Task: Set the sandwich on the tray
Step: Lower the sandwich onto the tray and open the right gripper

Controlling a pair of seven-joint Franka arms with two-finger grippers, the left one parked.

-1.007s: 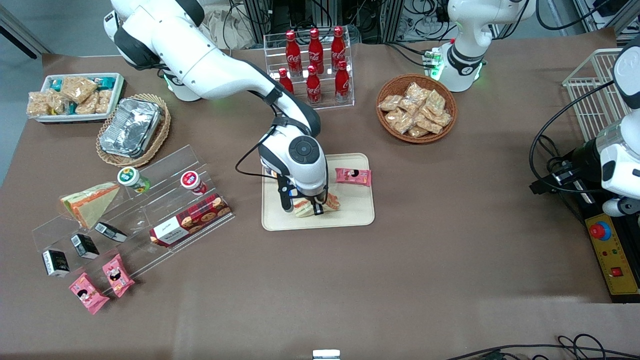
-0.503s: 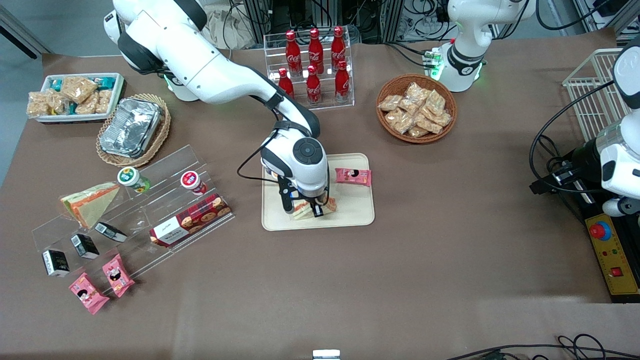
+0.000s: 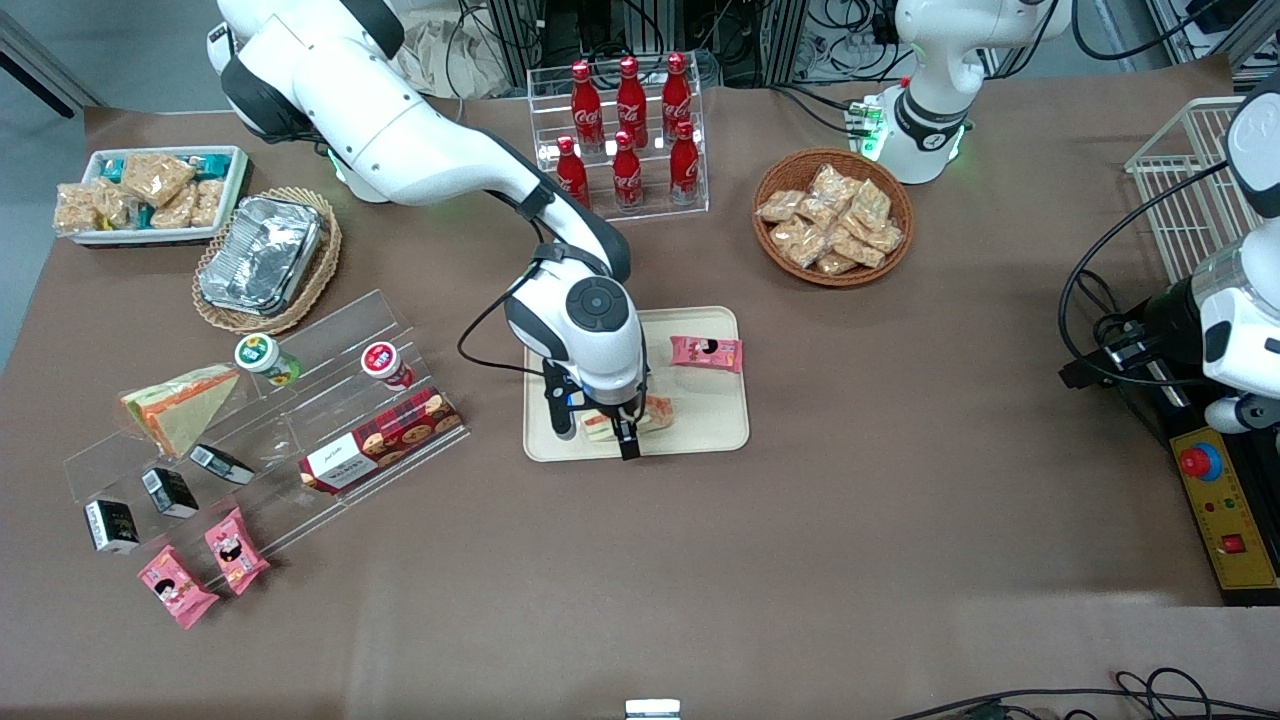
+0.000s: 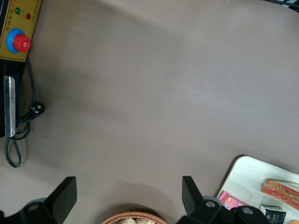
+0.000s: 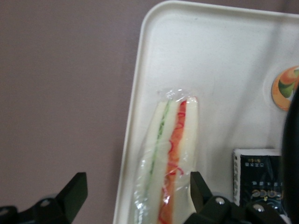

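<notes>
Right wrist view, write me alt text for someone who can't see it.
A clear-wrapped triangular sandwich with pale bread and green and red filling lies on a cream tray, close to the rim. The open gripper straddles it, its black fingers apart. A small black packet lies beside the sandwich.

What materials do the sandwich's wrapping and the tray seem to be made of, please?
The sandwich lies on the tray in thin clear film, probably plastic: it is glossy and crinkles at the tip. The tray looks like smooth matte cream plastic with a moulded, rounded rim, though this is uncertain. The tool hangs open above the sandwich.
</notes>
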